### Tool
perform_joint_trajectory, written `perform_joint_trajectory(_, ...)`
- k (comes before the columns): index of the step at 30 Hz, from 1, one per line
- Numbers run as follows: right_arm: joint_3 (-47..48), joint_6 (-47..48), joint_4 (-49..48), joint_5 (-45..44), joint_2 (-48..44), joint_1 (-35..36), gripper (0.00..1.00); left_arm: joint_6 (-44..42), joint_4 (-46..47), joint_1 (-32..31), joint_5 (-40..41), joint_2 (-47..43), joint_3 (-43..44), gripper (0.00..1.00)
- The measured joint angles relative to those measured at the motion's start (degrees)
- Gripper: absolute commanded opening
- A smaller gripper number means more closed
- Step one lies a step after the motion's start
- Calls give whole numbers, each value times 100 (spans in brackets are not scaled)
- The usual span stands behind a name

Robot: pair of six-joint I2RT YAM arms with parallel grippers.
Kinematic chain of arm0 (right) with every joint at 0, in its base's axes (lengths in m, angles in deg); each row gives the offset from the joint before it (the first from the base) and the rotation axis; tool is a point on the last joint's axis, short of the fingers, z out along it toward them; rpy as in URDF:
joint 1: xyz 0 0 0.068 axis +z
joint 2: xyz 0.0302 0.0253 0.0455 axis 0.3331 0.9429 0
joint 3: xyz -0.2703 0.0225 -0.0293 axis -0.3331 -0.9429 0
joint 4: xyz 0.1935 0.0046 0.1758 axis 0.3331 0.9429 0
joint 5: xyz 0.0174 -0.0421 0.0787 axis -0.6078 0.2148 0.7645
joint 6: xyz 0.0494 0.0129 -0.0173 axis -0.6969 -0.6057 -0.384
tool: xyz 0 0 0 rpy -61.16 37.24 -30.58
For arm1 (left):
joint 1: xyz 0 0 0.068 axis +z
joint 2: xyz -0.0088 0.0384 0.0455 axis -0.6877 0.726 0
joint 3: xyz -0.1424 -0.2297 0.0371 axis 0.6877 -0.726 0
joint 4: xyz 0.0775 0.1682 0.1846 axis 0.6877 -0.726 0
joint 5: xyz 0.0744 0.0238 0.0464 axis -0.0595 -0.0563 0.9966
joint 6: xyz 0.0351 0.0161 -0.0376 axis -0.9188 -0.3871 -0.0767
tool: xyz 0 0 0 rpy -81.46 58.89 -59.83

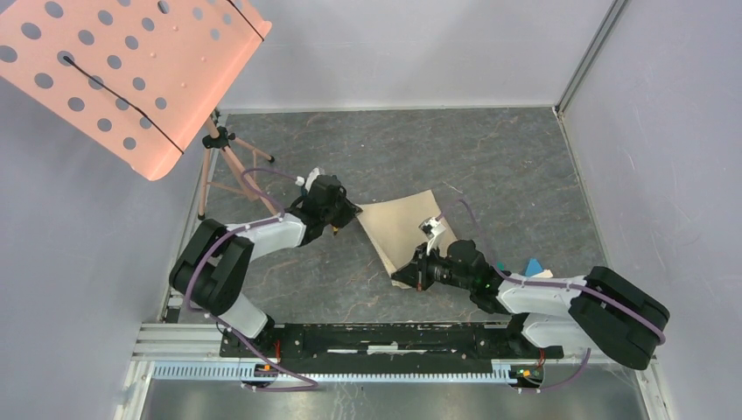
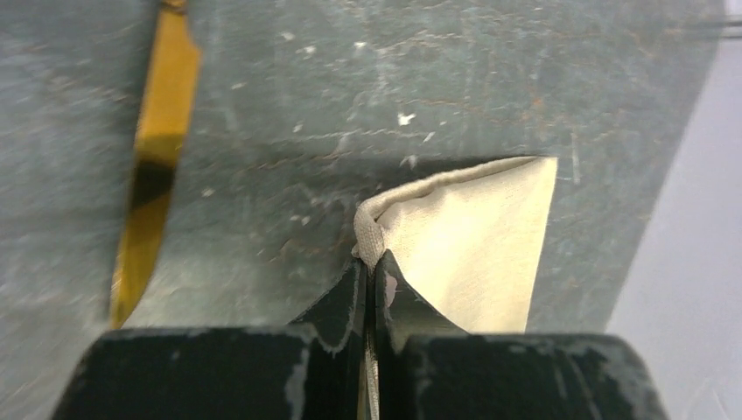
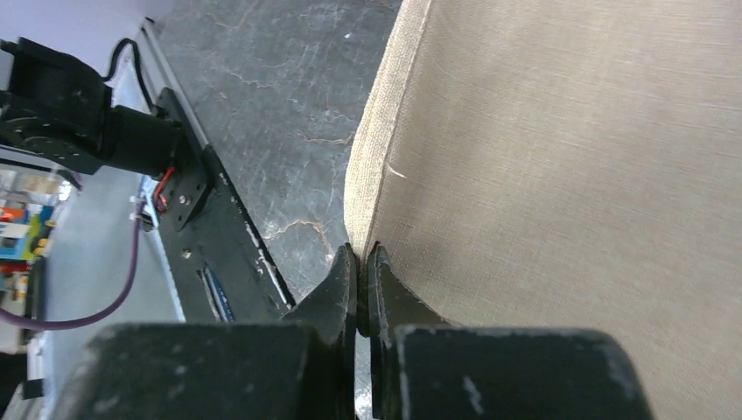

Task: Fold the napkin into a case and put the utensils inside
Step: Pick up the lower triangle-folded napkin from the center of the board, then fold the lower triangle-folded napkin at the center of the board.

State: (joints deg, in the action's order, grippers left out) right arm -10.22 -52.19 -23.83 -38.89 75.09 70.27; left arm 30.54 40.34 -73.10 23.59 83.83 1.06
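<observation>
The beige napkin (image 1: 404, 229) lies between the two arms in the top view. My left gripper (image 1: 343, 220) is shut on its left corner; the left wrist view shows the jaws (image 2: 371, 267) pinching the hemmed corner of the napkin (image 2: 472, 245). My right gripper (image 1: 413, 273) is shut on its near corner; the right wrist view shows the closed jaws (image 3: 361, 255) gripping the napkin's edge (image 3: 560, 157). A gold utensil blade (image 2: 157, 166) lies on the table left of the napkin in the left wrist view. The other utensil is out of view.
A salmon perforated music stand (image 1: 122, 66) on a tripod (image 1: 223, 162) stands at the back left. A small teal object (image 1: 531, 266) lies by the right arm. Grey walls enclose the dark mat (image 1: 490, 157). The arm mounting rail (image 1: 376, 337) runs along the near edge.
</observation>
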Motion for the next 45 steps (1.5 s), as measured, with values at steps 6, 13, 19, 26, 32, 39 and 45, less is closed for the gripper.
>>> perform_joint_trajectory(6,-625,-627,-1377,234,284,-94,0,-9,-2396,-402,1095,-243,826,2)
perform_joint_trajectory(13,-1163,-966,-1832,396,258,-608,0,229,-4310,-1425,2697,669,2826,2)
perform_joint_trajectory(19,-1182,-892,-1543,282,15,-822,0,369,-5226,-1646,3239,1853,4118,2)
perform_joint_trajectory(26,-1185,-616,-1051,-85,-105,-822,3,387,-5600,-1845,3534,2490,4868,2)
perform_joint_trajectory(32,-1134,-175,-612,-223,-326,-828,30,374,-5624,-1873,3495,2861,5112,2)
perform_joint_trajectory(39,-968,516,203,-199,-577,-861,62,164,-5504,-1871,3545,2955,5117,2)
perform_joint_trajectory(45,-691,992,704,-404,-710,-916,74,0,-5351,-1875,3543,2955,5117,2)
